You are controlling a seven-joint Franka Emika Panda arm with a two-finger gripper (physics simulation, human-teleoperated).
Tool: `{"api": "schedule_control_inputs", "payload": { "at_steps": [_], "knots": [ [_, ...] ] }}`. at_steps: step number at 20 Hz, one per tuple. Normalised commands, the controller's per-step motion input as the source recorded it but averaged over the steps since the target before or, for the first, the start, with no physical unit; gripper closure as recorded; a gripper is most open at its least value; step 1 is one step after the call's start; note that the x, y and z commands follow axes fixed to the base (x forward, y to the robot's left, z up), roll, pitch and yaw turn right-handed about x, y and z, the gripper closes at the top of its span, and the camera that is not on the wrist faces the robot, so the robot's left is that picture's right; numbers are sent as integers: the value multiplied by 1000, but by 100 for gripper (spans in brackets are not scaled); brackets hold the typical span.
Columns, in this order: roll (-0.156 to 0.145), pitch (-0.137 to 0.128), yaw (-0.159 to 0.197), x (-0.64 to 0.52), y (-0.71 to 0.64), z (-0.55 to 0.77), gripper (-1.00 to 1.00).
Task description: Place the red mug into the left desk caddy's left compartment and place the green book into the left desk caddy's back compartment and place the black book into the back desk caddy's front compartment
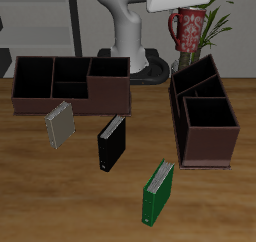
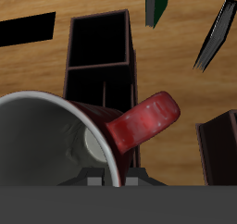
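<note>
- Three books stood on the table, all well below the pincer (image 1: 183, 10) and nearer the front edge: green book (image 1: 157, 193) nearest that edge, black book (image 1: 111, 143) farther back, grey book (image 1: 60, 125) beside the black one.
- Pincer was raised high at the back of the table, clamped on the rim of the red mug (image 1: 188, 29); in the wrist view the mug (image 2: 65, 140) hung directly under it, handle sticking out sideways, open mouth facing the camera.
- Right desk caddy (image 1: 203, 118) sat below the pincer and slightly toward the front edge; its compartments (image 2: 100, 44) were visible past the mug.
- Back desk caddy (image 1: 70, 85) lay well apart from the pincer, along the table's back.
- Potted plant (image 1: 207, 16) stood just behind the mug.
</note>
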Motion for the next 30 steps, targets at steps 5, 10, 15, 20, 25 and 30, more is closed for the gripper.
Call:
{"api": "schedule_control_inputs", "payload": {
  "at_steps": [5,10,15,20,25,30],
  "knots": [
    [6,16,1,-75,236,-123,100],
    [-6,25,-10,-28,140,-162,100],
    [51,63,32,-112,260,-338,100],
    [46,56,12,-237,85,-259,100],
    [-19,53,-25,-87,-173,-159,100],
    [22,13,9,-115,-56,-122,100]
  ]
}}
